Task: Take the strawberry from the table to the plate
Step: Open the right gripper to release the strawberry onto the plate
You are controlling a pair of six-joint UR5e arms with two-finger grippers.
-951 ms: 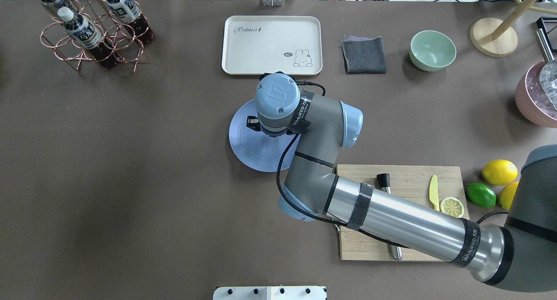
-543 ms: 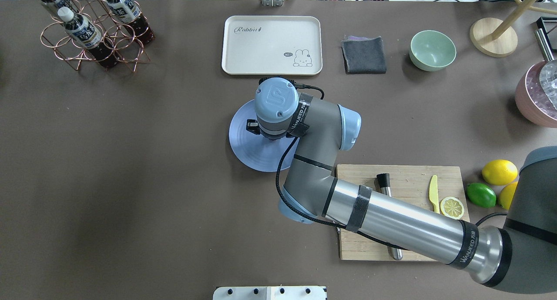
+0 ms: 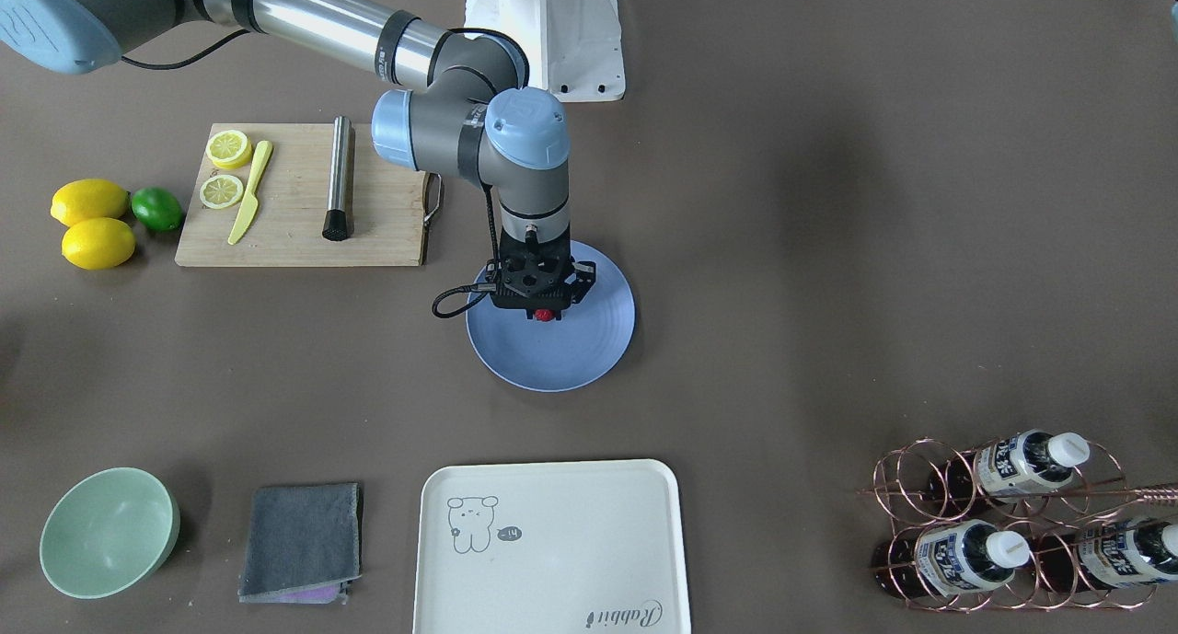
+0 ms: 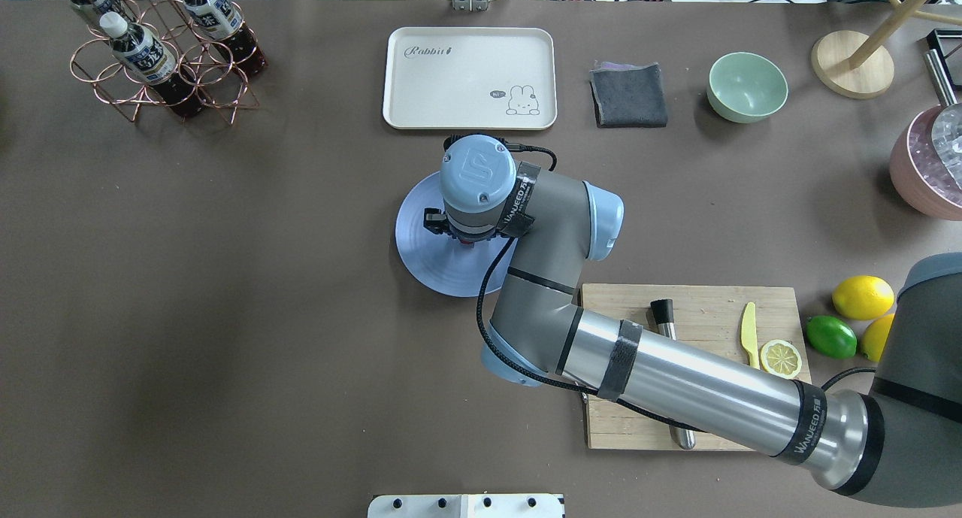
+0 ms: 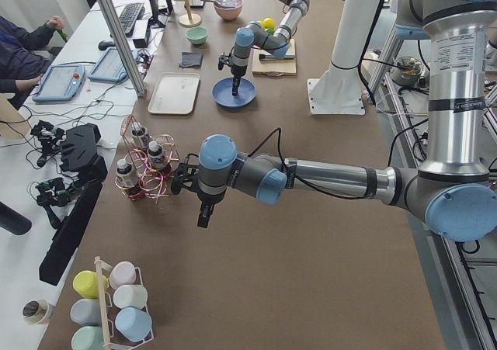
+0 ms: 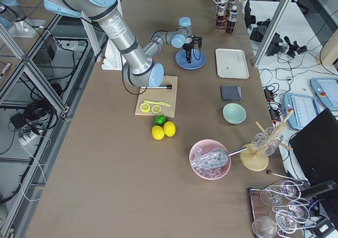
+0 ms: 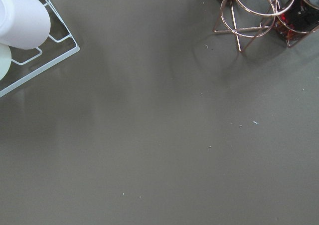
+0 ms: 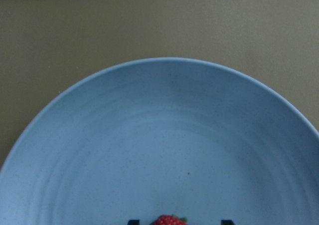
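The small red strawberry (image 3: 546, 315) lies on the round blue plate (image 3: 575, 363) in the middle of the table (image 3: 828, 247). My right gripper (image 3: 546, 310) stands straight down over it, open. In the right wrist view the strawberry (image 8: 169, 220) peeks in at the bottom edge, with a gap to each dark fingertip (image 8: 132, 221). From overhead the wrist covers the plate (image 4: 425, 259) and only a speck of red shows. My left gripper (image 5: 203, 214) hangs over bare table near the bottle rack; whether it is open or shut I cannot tell.
A wooden cutting board (image 3: 294, 238) with lemon slices, a yellow knife and a metal rod lies beside the plate. Lemons and a lime (image 3: 156, 208) sit past it. A cream tray (image 3: 552, 542), grey cloth (image 3: 302, 540), green bowl (image 3: 109, 531) and copper bottle rack (image 3: 1012, 524) line the far side.
The right wrist has shifted a little over the plate. A speck of red now shows under it in the overhead view.
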